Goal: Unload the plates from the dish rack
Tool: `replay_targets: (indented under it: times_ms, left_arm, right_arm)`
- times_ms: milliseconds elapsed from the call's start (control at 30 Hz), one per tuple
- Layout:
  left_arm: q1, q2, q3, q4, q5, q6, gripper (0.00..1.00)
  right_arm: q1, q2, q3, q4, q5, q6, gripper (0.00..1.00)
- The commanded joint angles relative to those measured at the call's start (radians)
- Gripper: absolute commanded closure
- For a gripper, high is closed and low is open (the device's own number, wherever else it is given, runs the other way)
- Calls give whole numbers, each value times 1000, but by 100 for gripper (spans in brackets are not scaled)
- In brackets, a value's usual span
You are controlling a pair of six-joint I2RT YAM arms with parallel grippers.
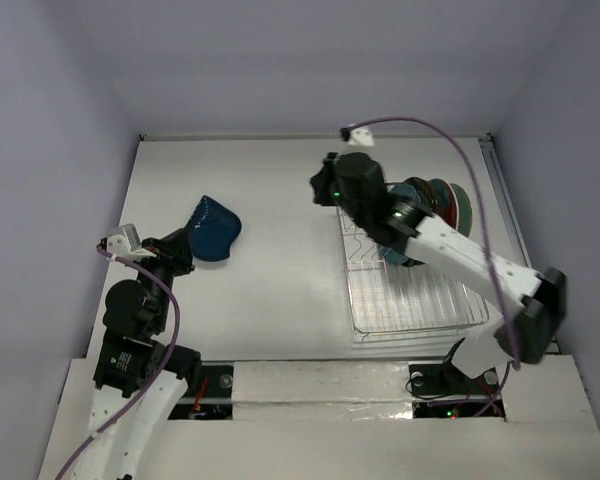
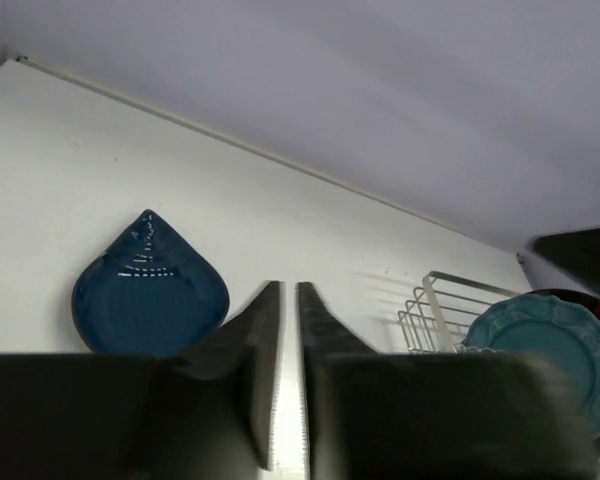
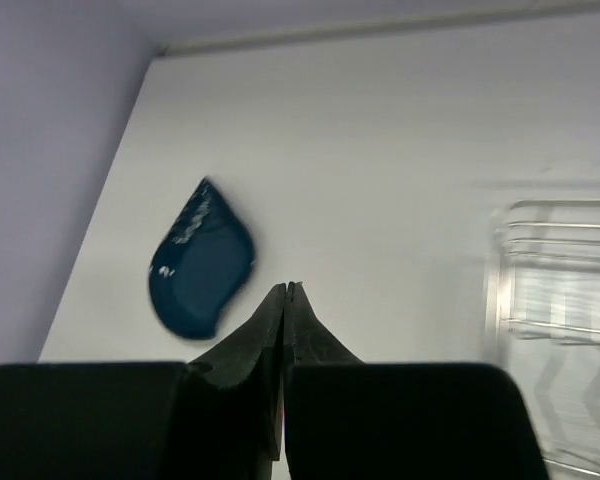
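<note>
My right hand (image 1: 332,187), fingers pressed together and empty, hovers just left of the dish rack (image 1: 410,290). The remaining plates (image 1: 435,205) stand upright at the rack's far end, to the hand's right, nearer this arm. My left hand (image 1: 180,250), nearly closed, sits beside the blue plate (image 1: 212,230) on the bench (image 1: 280,220).

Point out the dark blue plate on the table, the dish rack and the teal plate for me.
dark blue plate (image 1: 213,230), top view, its centre.
dish rack (image 1: 410,300), top view, bare wire floor.
teal plate (image 2: 550,350), left wrist view, its face.
</note>
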Motion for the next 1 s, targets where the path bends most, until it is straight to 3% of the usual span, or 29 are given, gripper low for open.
replay_targets:
  times_ms: [0,200,333,367,400,567,967]
  left_arm:
    - [4,9,3,34,3,5,96]
    - [4,19,3,33,3,7,100]
    - [4,26,3,36,3,5,100]
    - [4,28,0,36,3,5,96]
    - [4,29,0,37,3,5,93]
    - [4,26,-2,36,3,2,75]
    - [4,23,-3,40,3,1,64]
  right_arm:
    - [-96,-242,-200,-72,163,-82,100]
    - [-204,-635,-459,-146,124,-59,99]
    - [-239,-744,-525,-267,184,-40,87]
    - [-260,-757,-533,-275,189,-39,83]
    - [-273,-764,-543,-281,184,-39,77]
    - [-308,-722,-548,-274,161,-53,70]
    - [-434,-562,-566,-200,167,-63,70]
